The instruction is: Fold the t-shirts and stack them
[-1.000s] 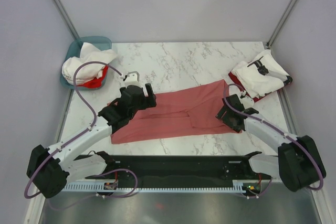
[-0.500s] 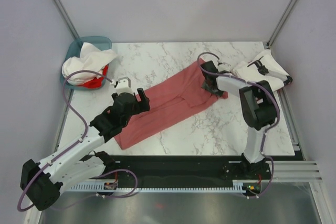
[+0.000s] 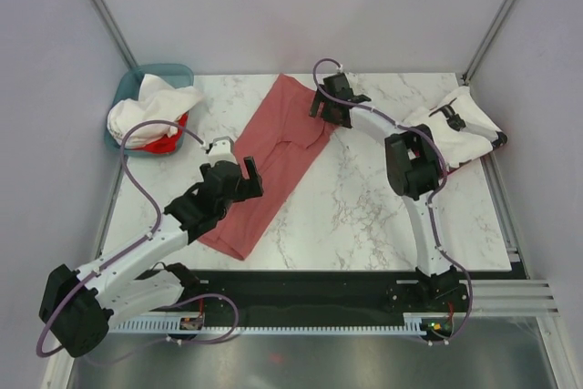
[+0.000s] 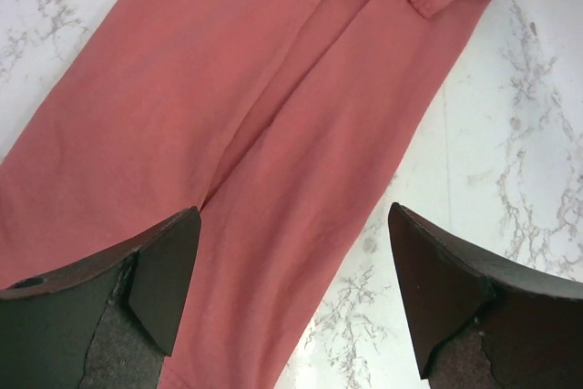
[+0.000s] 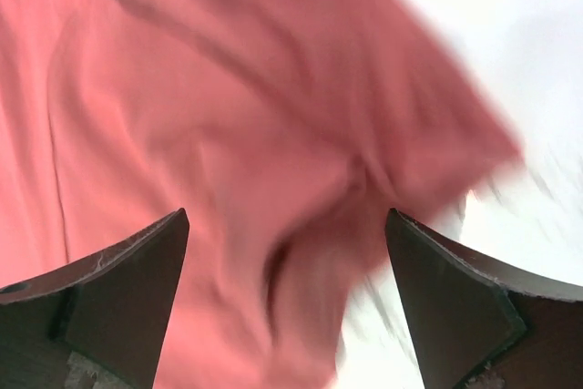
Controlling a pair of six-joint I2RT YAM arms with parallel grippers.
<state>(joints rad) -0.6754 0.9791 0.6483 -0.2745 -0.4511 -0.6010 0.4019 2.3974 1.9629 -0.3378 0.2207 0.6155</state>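
On the table (image 3: 383, 198), the salmon shirt (image 3: 278, 148) lies flat, long axis diagonal from near-left to far-centre; the left gripper (image 4: 291, 261), jaws spread and empty, hovers over its near half; the right gripper (image 5: 287, 261), jaws likewise wide apart, is at its far end.

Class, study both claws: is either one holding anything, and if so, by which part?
Nothing is held: the left claw hovers open over the near end of the salmon-red t-shirt, the right claw open over its far end.
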